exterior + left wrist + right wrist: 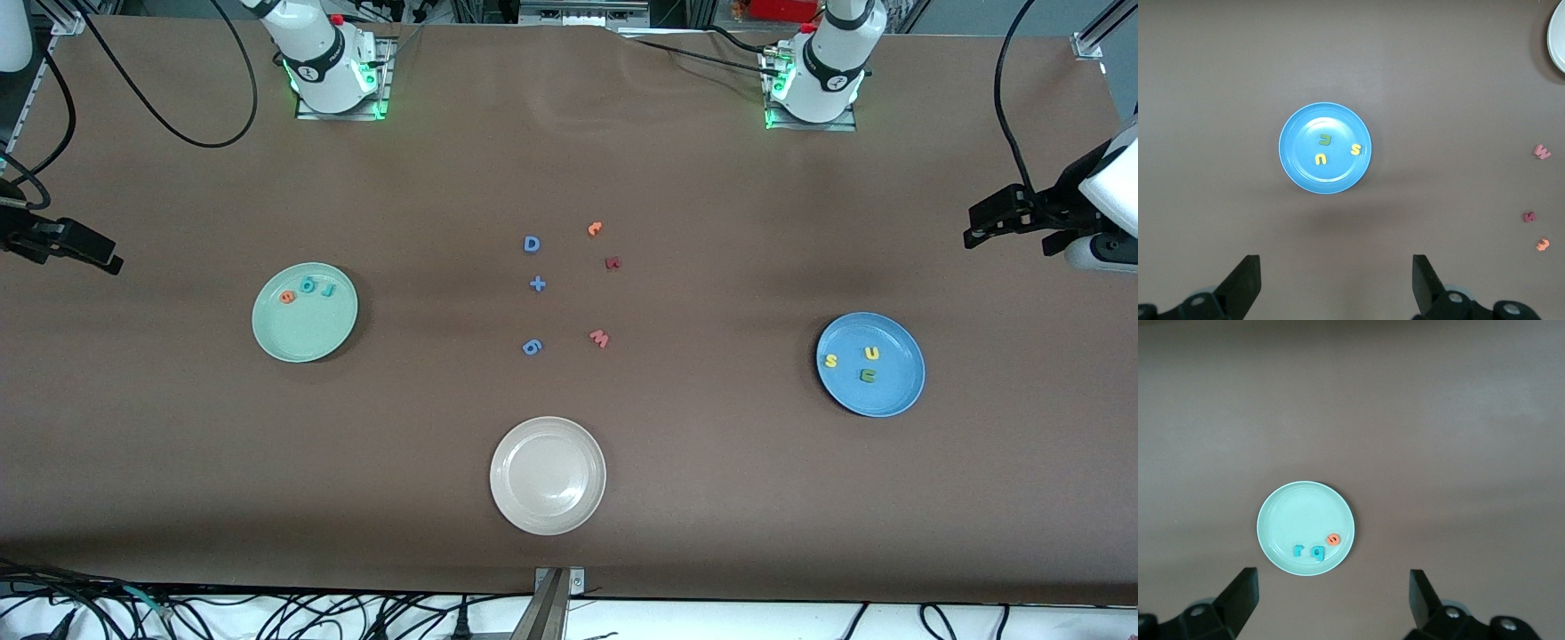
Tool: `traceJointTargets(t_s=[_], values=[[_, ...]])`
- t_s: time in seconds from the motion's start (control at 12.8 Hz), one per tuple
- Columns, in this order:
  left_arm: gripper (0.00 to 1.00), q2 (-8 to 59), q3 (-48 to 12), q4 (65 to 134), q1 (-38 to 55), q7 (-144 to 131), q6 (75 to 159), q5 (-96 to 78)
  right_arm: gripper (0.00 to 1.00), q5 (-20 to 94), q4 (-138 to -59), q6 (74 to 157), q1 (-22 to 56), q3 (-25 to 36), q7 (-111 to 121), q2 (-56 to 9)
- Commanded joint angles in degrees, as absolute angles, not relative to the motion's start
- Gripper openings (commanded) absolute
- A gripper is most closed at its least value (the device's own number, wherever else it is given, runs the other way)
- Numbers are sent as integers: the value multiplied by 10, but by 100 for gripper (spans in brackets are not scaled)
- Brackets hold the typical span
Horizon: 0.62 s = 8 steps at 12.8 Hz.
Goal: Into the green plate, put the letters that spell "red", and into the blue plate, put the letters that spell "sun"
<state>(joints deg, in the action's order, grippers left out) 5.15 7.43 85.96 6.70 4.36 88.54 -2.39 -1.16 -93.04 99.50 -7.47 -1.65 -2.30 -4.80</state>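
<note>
- Nearest the camera, a round cream-white plate (548, 476) is sitting bare on the brown tabletop (711, 498).
- Farther back in the middle, the leftover foam bits are lying loose: a blue capital D (532, 244), a blue plus sign (537, 284), a blue 6-looking piece (532, 347), a pink W (599, 338), a dark red letter (613, 263) and an orange hooked letter (595, 228).
- Toward the right arm's end, the round pale mint-green plate (311, 342) is holding the orange "e" (286, 297), the teal "d" shape (308, 285) and the teal hooked "r" (327, 290).
- Toward the left arm's end, the round sky-blue plate (876, 400) is holding the yellow "s" (830, 361), yellow "u" (871, 353) and green "n" (868, 375).
- Left end effector (1336, 283) is hanging high over the tabletop near the blue plate, fingers spread wide, gripping nothing.
- Right end effector (1335, 600) is doing the same near the green plate, fingers apart and empty.
</note>
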Motion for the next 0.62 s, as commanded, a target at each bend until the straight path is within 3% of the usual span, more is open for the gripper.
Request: traceJointTargets(t_s=[0.0,0.55], values=[[100,60,78,843,69,50,880,-42,100,-10,-915,953,-82,-18,-23,-40],[100,60,78,843,69,50,880,-42,100,28,-896,933,-87,-19,-28,-47]])
